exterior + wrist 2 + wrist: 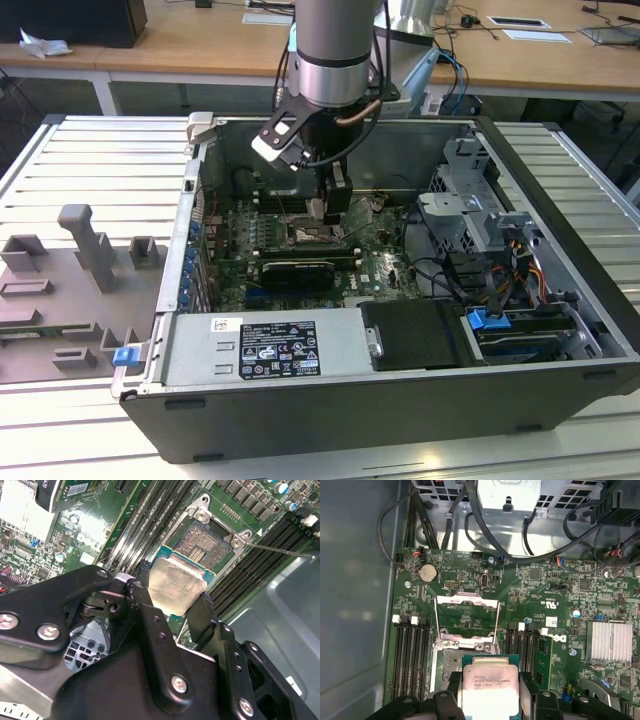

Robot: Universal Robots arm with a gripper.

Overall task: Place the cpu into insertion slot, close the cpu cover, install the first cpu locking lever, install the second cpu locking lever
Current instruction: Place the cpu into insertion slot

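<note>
- Claw (171, 596) is clenched on the cpu (176, 582), one finger on each side edge.
- The cpu hangs right under the claw, just over the open socket (205, 542), not seated yet.
- Cover (467, 596) is flipped open, standing just beyond the socket.
- All of this sits inside the open case (300, 420) on the table (80, 150).

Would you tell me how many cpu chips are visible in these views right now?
1: the cpu is held by the gripper above the open socket, whose cpu cover stands raised. The socket itself holds none.
</note>
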